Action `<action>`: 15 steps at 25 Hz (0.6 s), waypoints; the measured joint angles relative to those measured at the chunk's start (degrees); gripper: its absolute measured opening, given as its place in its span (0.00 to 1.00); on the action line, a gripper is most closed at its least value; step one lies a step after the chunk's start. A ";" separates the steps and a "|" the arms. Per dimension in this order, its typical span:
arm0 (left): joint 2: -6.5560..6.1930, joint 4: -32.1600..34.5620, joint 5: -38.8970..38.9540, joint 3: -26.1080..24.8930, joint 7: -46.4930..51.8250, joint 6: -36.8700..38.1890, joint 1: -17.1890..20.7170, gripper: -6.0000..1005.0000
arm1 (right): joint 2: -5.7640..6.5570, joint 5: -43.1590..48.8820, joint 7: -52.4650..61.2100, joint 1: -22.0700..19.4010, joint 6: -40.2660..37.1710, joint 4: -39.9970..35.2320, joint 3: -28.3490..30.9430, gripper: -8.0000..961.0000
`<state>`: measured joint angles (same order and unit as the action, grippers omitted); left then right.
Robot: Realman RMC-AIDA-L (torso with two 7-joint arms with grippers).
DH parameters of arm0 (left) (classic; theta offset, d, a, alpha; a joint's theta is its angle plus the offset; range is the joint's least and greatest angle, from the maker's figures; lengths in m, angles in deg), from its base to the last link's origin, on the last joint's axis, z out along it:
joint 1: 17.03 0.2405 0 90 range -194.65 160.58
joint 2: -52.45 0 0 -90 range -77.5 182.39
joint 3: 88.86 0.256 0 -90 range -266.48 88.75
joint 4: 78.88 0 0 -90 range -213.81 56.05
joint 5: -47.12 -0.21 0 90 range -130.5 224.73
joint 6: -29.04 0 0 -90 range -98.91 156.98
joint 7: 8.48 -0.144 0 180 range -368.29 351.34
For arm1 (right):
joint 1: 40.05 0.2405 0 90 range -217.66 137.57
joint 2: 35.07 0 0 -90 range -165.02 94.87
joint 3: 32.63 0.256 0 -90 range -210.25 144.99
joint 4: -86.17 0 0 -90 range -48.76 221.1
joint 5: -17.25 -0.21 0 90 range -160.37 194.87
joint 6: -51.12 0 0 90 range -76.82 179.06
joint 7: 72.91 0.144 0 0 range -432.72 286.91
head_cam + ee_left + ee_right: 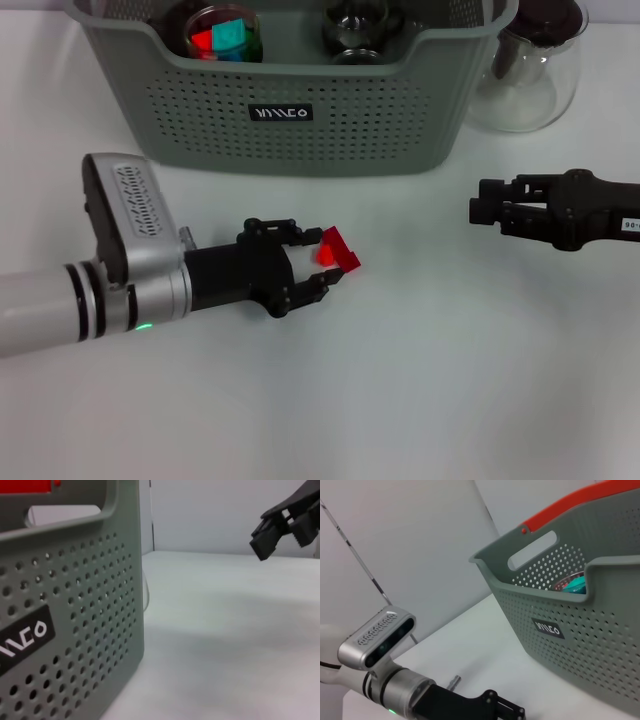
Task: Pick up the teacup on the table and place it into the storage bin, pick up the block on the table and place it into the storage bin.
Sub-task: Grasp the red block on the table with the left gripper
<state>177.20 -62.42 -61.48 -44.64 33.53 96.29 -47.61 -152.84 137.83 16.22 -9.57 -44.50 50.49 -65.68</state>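
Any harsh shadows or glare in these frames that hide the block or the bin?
Head view: soft shadow under the left hand; red block glows, washed out; glints on the glass teapot. Left wrist view: faint shadow beside the storage bin. Right wrist view: even light.

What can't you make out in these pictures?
- Left gripper on the red block, head view: the fingers hide the contact.
- Bin contents, head view: cut off by the top edge.
- Teapot, head view: cut off at the top.
- Right gripper: fingers too dark to read.
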 joint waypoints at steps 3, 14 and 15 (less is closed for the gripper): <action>0.04 -1.02 0.42 -0.06 -1.09 -1.05 -0.54 0.52 | 0.00 0.00 0.00 -0.16 0.00 0.00 0.00 0.45; 0.05 -3.31 0.92 -0.18 -1.63 -5.06 -2.14 0.50 | 0.00 0.09 -0.01 -0.25 0.00 0.09 -0.06 0.45; 0.05 -3.37 0.92 -0.20 -1.63 -5.14 -2.18 0.50 | -0.01 0.10 0.00 -0.24 0.00 0.09 -0.07 0.45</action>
<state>177.25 -65.79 -60.56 -44.84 31.90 91.14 -49.80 -152.85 137.93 16.22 -9.81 -44.50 50.58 -65.74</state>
